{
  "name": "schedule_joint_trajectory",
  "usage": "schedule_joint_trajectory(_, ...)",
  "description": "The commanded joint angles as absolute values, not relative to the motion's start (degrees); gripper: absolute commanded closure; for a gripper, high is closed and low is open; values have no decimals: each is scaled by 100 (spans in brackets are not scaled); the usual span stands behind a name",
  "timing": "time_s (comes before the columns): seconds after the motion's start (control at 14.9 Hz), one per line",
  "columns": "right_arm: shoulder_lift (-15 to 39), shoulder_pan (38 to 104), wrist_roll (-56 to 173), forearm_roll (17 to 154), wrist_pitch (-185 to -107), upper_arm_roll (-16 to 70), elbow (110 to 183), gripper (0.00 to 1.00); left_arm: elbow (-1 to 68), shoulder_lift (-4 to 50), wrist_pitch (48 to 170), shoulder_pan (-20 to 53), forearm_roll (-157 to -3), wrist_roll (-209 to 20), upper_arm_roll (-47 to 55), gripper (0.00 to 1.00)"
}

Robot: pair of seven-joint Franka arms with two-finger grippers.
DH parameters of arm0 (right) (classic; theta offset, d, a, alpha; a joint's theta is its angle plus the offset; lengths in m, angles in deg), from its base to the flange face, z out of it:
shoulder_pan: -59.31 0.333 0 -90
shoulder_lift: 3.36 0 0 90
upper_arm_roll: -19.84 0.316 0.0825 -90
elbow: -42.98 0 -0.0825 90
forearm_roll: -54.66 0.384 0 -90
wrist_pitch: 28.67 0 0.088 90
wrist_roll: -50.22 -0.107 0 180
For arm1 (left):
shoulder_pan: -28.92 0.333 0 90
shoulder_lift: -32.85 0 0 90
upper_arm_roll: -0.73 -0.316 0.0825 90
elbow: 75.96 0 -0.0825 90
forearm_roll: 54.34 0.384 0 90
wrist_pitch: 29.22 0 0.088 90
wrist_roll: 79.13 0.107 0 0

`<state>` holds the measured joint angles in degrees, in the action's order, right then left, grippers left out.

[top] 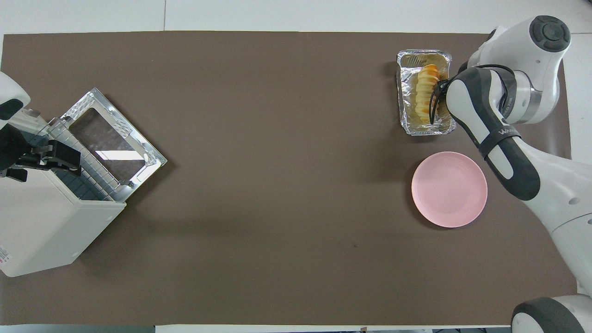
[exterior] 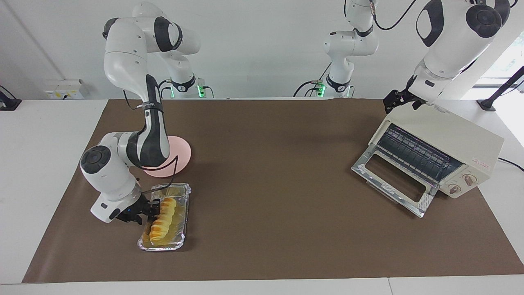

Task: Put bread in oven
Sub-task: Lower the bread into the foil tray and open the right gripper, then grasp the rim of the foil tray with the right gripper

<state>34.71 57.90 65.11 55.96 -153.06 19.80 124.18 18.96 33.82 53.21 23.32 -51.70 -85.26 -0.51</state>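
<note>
The bread (exterior: 161, 220) (top: 424, 90), a ridged yellow-orange loaf, lies in the silver foil tray (exterior: 185, 193) (top: 401, 97) toward the right arm's end of the table. My right gripper (exterior: 154, 206) is down at the tray and closing on the loaf's end nearer the robots; in the overhead view its forearm partly hides the fingers. The cream oven (exterior: 442, 135) (top: 46, 222) stands at the left arm's end with its glass door (exterior: 391, 180) (top: 113, 138) dropped open and the rack showing. My left gripper (exterior: 394, 101) (top: 62, 158) waits open over the oven's top edge, holding nothing.
A pink round plate (exterior: 182, 155) (top: 448, 189) sits on the brown mat (exterior: 270, 172) beside the tray, nearer the robots. Bare mat stretches between the tray and the oven's open door. The left arm's base stands at the back wall.
</note>
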Motion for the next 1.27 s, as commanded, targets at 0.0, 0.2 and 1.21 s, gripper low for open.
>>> schedule_joint_trajectory(0.0, 3311, 5747, 6613, 5589, -15401, 2028, 12692, 100, 1966, 3505, 5322, 2347, -5267, -8519, -68, 0)
schedule_joint_trajectory(0.2, 3311, 5755, 6613, 5589, -15392, 2028, 12692, 100, 1966, 3496, 5322, 2347, -5267, -8519, -68, 0)
schedule_joint_trajectory(1.21, 2898, 7968, 3178, 5923, -13053, 2098, 11153, 100, 1966, 3505, 5322, 2356, -5267, -8519, -68, 0)
